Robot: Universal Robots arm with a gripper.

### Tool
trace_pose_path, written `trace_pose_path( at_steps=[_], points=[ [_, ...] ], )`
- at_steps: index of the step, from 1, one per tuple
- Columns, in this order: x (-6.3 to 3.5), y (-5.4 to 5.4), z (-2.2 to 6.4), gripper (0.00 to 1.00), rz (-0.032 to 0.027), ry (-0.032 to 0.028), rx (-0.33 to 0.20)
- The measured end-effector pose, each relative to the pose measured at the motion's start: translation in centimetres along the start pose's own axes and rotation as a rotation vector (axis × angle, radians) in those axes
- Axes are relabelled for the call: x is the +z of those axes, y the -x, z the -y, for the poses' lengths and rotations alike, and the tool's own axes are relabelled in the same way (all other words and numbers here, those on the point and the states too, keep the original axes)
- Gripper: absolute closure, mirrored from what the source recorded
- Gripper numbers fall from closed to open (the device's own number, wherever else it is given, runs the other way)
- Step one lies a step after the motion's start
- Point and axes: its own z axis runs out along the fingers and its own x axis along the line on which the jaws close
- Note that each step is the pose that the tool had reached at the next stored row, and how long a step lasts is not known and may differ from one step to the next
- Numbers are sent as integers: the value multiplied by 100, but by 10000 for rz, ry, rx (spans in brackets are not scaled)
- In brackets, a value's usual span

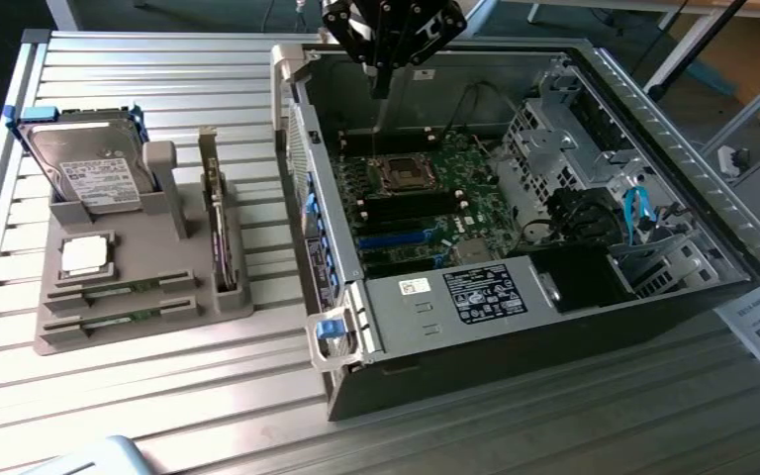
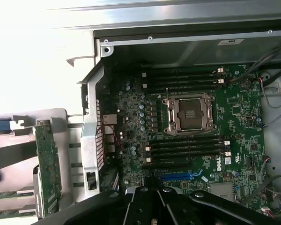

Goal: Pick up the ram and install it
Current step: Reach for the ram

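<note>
Black and angular, the tool [image 1: 382, 79] hangs over the far end of the open computer case [image 1: 513, 361], above the motherboard [image 1: 446, 198]. I cannot tell whether the tool is wide or narrow, and nothing can be seen held in it. In the wrist view its dark metal frame [image 2: 154, 192] sits just below the blue slot [image 2: 178, 177].

The ram [image 1: 127, 289], a thin green stick, lies on edge in a groove of the grey holder [image 1: 103, 341] on the table [image 1: 155, 416], well apart from the tool. A second stick [image 1: 114, 319] lies in the next groove, parallel to it. The same holder carries a silver hard drive [image 1: 90, 173] standing upright, a small square processor chip [image 1: 84, 255] lying flat, and a tall card [image 1: 222, 237] with a metal bracket.

That card and the case's pale metal side wall [image 1: 304, 198] stand between the ram and the motherboard. On the green motherboard, the square metal socket [image 2: 189, 114] lies between two banks of long black memory slots [image 2: 185, 77], [image 2: 187, 147]. The table is ribbed, pale metal.
</note>
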Motion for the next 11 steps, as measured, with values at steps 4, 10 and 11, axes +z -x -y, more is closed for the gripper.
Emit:
trace_pose_path(
  at_steps=[4,10,11],
  points=[
    [0,-23,2,90,0,0,0],
    [-1,-86,7,90,-3,0,1],
    [0,-98,8,90,-2,1,1]
  ],
)
